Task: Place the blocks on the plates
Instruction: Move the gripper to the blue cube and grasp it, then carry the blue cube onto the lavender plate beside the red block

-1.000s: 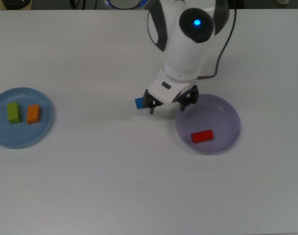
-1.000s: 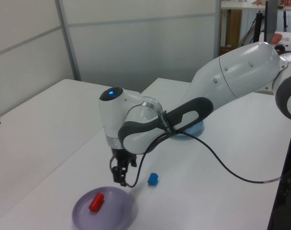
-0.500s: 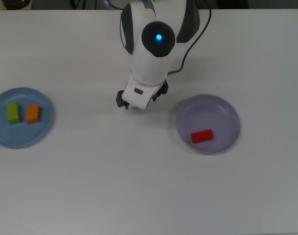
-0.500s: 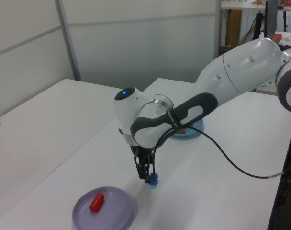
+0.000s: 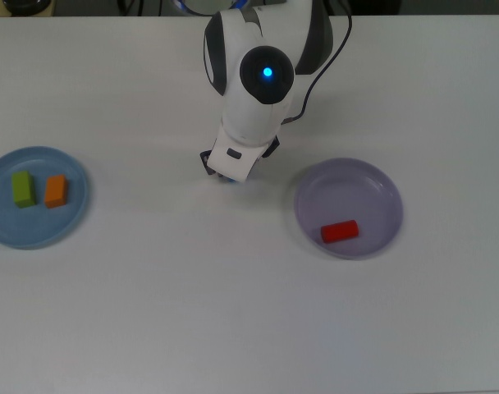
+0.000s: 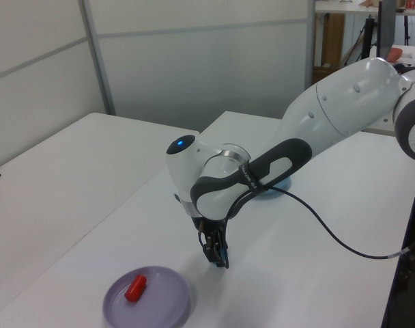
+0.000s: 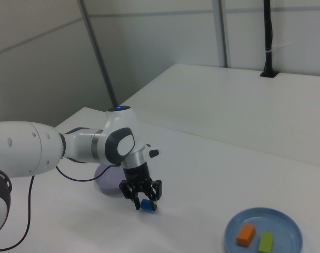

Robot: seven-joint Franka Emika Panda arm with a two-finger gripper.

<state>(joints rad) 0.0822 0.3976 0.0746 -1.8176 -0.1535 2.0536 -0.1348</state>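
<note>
In the top view, left of the arm, the light blue plate (image 5: 36, 226) already carries the lime-green block (image 5: 21, 189) and orange block (image 5: 56, 190). The end effector (image 7: 142, 200) stands spread around the blue cube (image 7: 147, 204) on the surface (image 5: 192, 312), the one block left. Right of it, the lavender plate (image 5: 373, 189) carries the red block (image 5: 339, 231).

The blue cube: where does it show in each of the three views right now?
Top view: hidden under the arm's wrist, not visible.
Left view: only a sliver of the blue cube shows at the tool, right of the lavender plate.
Right view: the blue cube sits on the table between the fingers of the tool, lower centre.
Shared landmark: the lavender plate, close beside the tool in all views.
</note>
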